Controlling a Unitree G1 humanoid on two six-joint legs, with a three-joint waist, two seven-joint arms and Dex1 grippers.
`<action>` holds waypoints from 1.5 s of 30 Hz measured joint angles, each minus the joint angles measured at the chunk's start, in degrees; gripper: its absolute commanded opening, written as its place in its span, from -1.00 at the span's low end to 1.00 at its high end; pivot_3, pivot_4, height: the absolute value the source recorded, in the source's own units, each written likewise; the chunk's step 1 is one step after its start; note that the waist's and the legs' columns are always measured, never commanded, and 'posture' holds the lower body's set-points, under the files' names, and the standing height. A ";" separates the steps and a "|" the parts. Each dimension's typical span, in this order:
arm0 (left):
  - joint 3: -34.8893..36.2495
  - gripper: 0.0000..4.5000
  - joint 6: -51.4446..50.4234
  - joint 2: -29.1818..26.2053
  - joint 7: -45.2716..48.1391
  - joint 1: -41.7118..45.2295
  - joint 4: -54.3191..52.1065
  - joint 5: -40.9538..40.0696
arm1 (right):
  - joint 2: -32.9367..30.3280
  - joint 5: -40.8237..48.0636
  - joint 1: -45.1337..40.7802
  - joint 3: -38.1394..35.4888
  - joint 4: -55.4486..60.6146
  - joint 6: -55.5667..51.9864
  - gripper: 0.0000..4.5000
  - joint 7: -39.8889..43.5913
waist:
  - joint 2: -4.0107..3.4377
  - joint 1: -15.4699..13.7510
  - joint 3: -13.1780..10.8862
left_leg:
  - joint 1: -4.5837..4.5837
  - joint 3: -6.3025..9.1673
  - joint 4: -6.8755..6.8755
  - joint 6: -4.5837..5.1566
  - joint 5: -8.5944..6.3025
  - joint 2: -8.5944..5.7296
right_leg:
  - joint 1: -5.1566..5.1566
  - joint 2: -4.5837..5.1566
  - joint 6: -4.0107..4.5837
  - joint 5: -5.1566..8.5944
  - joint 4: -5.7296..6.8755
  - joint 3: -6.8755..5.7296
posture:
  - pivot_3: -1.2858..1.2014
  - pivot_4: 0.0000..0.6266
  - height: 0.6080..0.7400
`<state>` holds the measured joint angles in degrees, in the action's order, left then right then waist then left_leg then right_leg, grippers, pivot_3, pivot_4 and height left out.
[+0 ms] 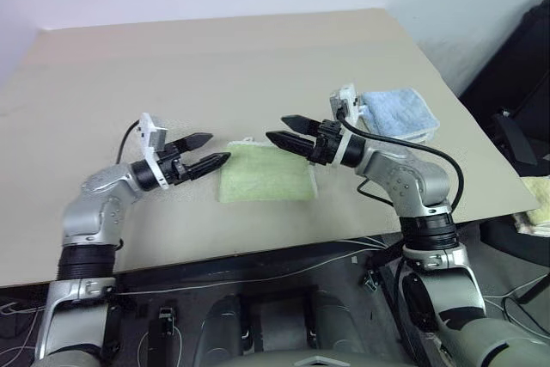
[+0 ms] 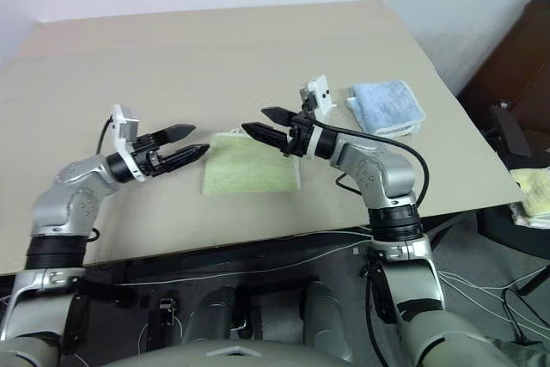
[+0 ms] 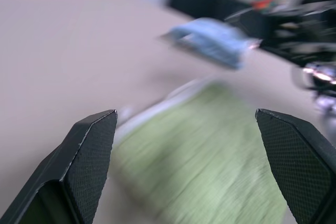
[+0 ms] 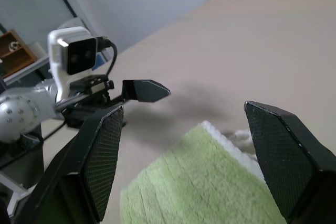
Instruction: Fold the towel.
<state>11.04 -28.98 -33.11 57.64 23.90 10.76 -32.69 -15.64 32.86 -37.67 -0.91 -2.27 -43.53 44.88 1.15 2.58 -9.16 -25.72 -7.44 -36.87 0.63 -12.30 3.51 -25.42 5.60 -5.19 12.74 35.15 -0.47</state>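
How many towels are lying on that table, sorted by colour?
Green towel: 1, folded, between the two open grippers
Light blue towel: 1, folded, near the table's right edge
Total: 2

A folded light blue towel (image 1: 396,113) lay on the beige counter (image 1: 215,58), toward its right edge, flat.

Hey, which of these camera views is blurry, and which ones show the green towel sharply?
Left wrist view: the towel and the blue towel are smeared by blur, though the left gripper fingers stay crisp. Right wrist view: towel weave is sharp. Left eye view: even, soft light, the folded towel clear on the table, faint shadows.
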 measured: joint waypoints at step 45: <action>-7.35 0.29 -40.15 11.12 2.61 23.05 27.49 -1.23 | -5.80 -0.62 8.74 -0.12 10.15 -3.82 0.72 -10.24 | 0.01 -2.05 -0.06 | -0.69 0.00 -0.12 0.91 -0.54 -1.12 | 0.13 1.16 -0.01 -0.01 -0.92 -0.27 | 0.03 -0.52 1.00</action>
<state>3.69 -69.13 -21.99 60.24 46.94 38.25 -33.92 -21.44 32.24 -28.93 -1.03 7.88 -47.35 34.65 1.16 0.53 -9.23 -26.41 -7.43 -36.99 1.54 -12.84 2.38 -25.29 6.77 -5.20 12.72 34.23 -0.74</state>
